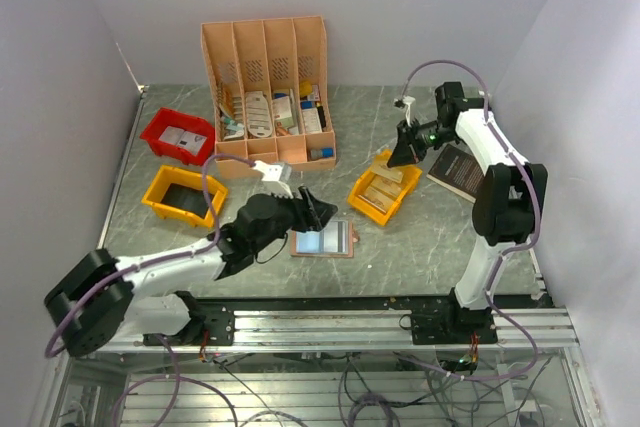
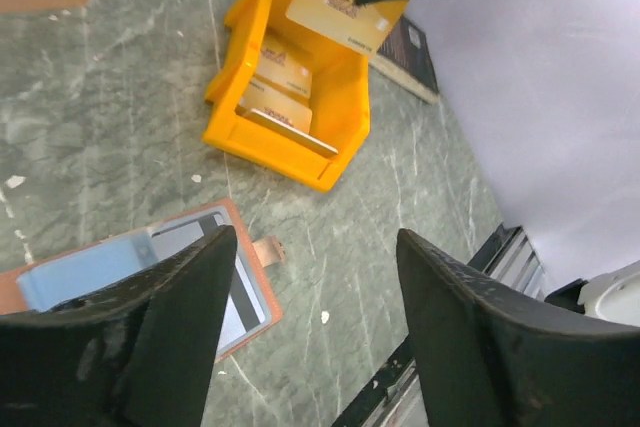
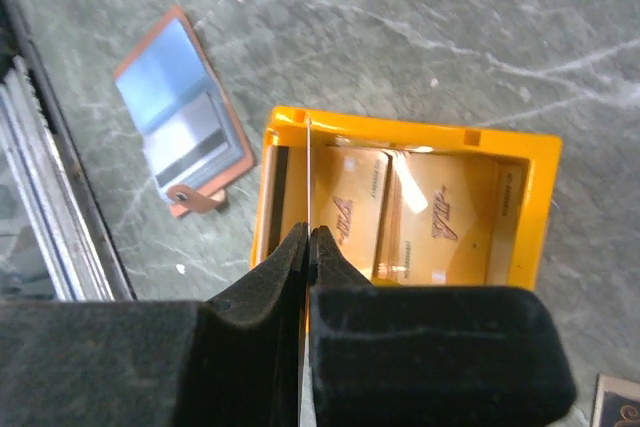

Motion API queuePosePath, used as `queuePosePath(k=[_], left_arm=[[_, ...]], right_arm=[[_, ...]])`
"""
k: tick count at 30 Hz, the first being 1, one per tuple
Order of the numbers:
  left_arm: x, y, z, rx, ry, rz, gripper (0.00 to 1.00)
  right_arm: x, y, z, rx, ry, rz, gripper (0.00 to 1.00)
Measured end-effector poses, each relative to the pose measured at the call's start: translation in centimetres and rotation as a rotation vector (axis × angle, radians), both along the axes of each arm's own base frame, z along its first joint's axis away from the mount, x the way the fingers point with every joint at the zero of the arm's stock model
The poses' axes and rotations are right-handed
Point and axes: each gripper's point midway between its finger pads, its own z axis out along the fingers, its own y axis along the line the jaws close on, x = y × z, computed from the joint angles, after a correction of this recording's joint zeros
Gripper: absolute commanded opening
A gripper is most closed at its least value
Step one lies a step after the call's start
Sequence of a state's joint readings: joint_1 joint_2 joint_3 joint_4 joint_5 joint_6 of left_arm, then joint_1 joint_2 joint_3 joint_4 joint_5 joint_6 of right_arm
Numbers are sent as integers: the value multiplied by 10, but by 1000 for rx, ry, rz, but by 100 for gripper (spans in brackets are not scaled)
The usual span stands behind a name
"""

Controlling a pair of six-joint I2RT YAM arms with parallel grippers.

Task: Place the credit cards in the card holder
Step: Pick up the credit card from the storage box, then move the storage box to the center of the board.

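The card holder (image 1: pixel 322 239) (image 2: pixel 130 267) (image 3: pixel 180 112) lies open on the table, tan-brown with pale blue pocket panels. Gold credit cards (image 3: pixel 440 217) (image 2: pixel 280 67) sit in a yellow bin (image 1: pixel 383 197) (image 2: pixel 270 152) (image 3: pixel 400 125) to its right. My right gripper (image 1: pixel 405 152) (image 3: pixel 310 230) is shut on one gold card (image 2: pixel 340 2) (image 3: pixel 309 167), held above the bin's back end. My left gripper (image 1: pixel 315 212) (image 2: pixel 315 247) hangs open well above the table, by the card holder's back edge, with nothing between its fingers.
A peach slotted organiser (image 1: pixel 265 87) stands at the back. A red bin (image 1: pixel 178 135) and a second yellow bin (image 1: pixel 185 197) sit at the left. A black book (image 1: pixel 458 172) (image 2: pixel 410 52) lies right of the card bin. The metal rail (image 1: pixel 380 317) runs along the near edge.
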State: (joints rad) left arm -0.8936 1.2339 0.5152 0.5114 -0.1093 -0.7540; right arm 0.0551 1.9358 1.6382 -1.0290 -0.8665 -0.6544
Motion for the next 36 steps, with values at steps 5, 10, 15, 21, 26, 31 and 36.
queuePosePath(k=[5,10,15,21,26,31,36], left_arm=[[0,32,16,-98,-38,58,87],[0,44,27,-232,-28,66,84],[-4,41,56,-409,-31,33,82],[-3,35,75,-556,0,16,79],[1,27,75,-626,66,-1,70],[5,17,80,-686,89,-33,69],[3,15,84,-699,54,-61,69]], right_arm=[[-11,15,26,154,48,-2,0],[-32,35,50,334,210,-98,0],[-36,47,72,478,479,-334,0],[-28,54,92,600,797,-554,0],[-22,57,108,674,895,-593,0],[-22,60,117,678,795,-522,0],[-19,59,130,598,346,-276,0]])
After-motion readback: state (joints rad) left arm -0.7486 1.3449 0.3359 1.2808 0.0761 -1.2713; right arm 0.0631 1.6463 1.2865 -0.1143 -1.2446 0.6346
